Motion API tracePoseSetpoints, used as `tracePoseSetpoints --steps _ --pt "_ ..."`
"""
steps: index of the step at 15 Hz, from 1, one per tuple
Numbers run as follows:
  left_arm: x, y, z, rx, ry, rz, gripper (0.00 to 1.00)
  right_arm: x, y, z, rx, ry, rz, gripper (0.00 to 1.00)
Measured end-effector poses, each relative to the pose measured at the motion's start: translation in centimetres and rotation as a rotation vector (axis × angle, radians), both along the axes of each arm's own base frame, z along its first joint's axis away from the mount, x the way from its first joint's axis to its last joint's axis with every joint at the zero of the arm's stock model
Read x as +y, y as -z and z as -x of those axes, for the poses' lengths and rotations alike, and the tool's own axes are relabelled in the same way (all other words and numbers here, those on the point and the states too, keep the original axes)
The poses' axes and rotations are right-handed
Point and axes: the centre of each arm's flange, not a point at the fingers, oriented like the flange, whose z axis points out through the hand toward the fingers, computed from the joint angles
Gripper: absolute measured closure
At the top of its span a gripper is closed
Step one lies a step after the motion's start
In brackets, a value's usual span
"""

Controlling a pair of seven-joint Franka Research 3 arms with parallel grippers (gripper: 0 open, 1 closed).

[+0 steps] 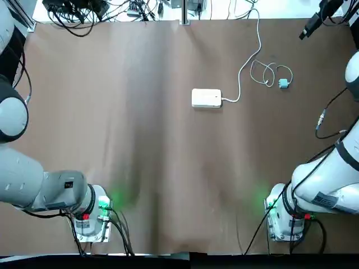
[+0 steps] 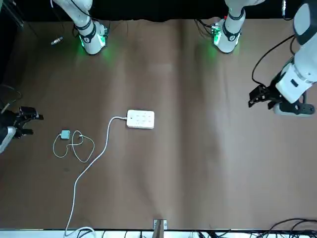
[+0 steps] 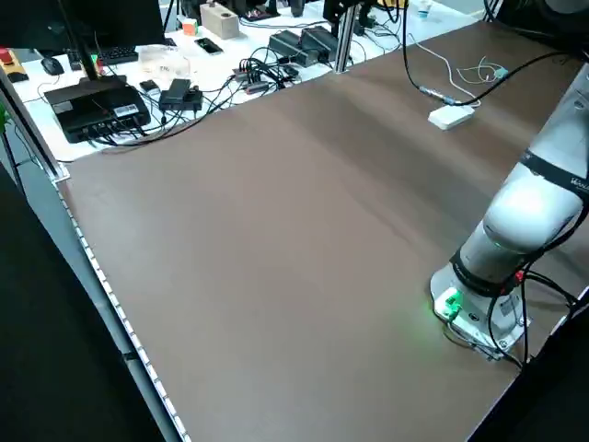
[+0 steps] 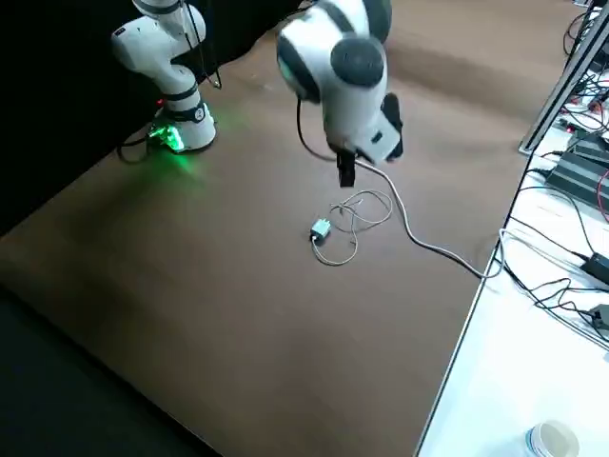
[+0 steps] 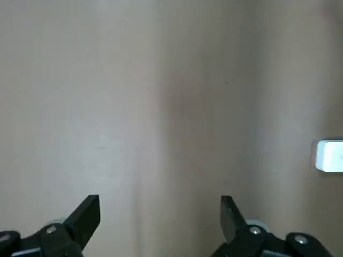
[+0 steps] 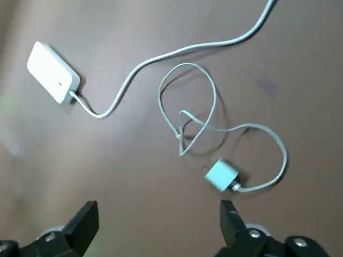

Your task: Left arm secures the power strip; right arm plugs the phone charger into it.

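White power strip [image 1: 206, 98]: the landmark; flat on the brown surface [image 1: 151, 168], socket face up, long axis running left to right across the robot's front.
Thick white cord [image 1: 239, 83]: leaves the strip's right short end and runs to the far edge.
Teal phone charger [image 1: 283, 83]: lying to the right of the strip and slightly farther from the robot's bases, apart from it, unplugged.
Thin charger cable [image 6: 213, 101]: loosely looped between the strip's cord and the charger.
Left gripper [image 5: 160, 208]: raised well to the left of the strip, open wide with nothing between its fingers; the strip's cordless end faces it.
Right gripper [image 6: 159, 209]: raised beyond the strip's right end, near the charger, also open and empty; clearly the nearer one to the charger.
Coming move: probably the left gripper travels right to clamp the strip across its short width, leaving the sockets uncovered, while the right one lowers to the charger.
Risk: the loops could snag, or the light strip could slide if pushed before it is held.
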Motion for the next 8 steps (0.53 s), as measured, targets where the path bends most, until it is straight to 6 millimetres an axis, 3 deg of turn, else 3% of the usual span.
tracePoseSetpoints --steps 6,8 --pt "-1.4 5.1 1.2 0.034 -0.014 0.300 0.07 -5.4 8.1 0.2 -0.200 -0.230 -0.271 0.00" --pt "-2.1 7.0 1.4 0.019 -0.011 0.342 0.07 -6.4 10.4 0.4 -0.251 -0.282 -0.325 0.00"
